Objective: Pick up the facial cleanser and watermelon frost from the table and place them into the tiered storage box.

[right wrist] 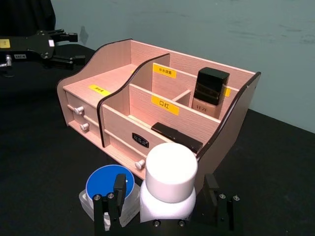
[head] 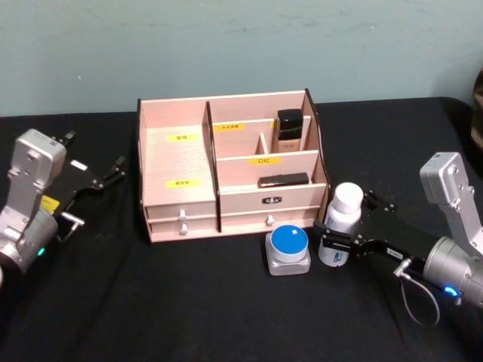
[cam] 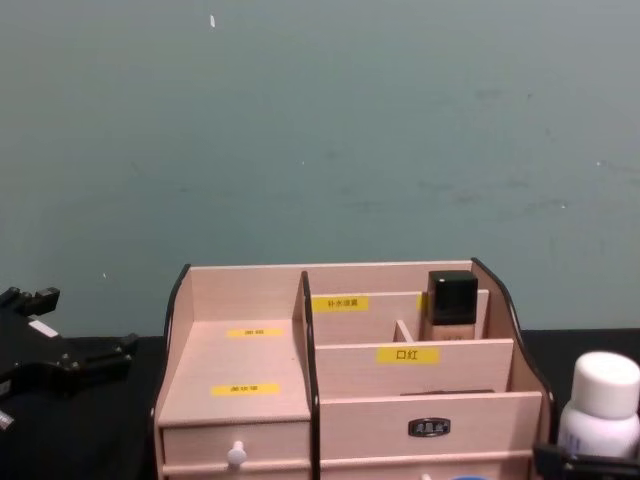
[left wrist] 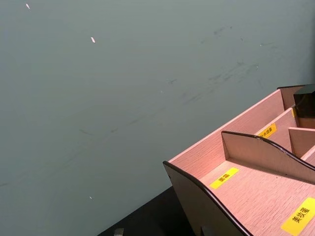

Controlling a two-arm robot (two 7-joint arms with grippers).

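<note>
Black cloth covers the table (head: 189, 309). Nearest the robot, on its right side, the right gripper (head: 333, 246) reaches in low from the right. Its fingers are spread on either side of a white-capped bottle (head: 341, 226), and the right wrist view shows a narrow gap at each side. The bottle stands upright on the cloth. Just beside it, toward the robot's left, sits a blue-lidded jar (head: 288, 249) with a pale squarish base. In the right wrist view, one finger (right wrist: 118, 194) crosses in front of the jar's rim.

Directly beyond both items stands the tiered storage box (head: 181, 162), of pale wood with dark-edged side panels and yellow labels. Its right side panel rises close behind the bottle. Small drawers with white knobs (head: 182, 216) line the front, with the jar just before the right-hand one. A flat black item (head: 283, 180) lies in the low right tier, and a beige bottle with a black cap (head: 290, 130) stands in the rear right compartment.

Well apart, at the box's left, the left gripper (head: 113, 170) hangs above the cloth with its fingers parted and nothing between them. A teal wall (head: 226, 45) closes the scene.
</note>
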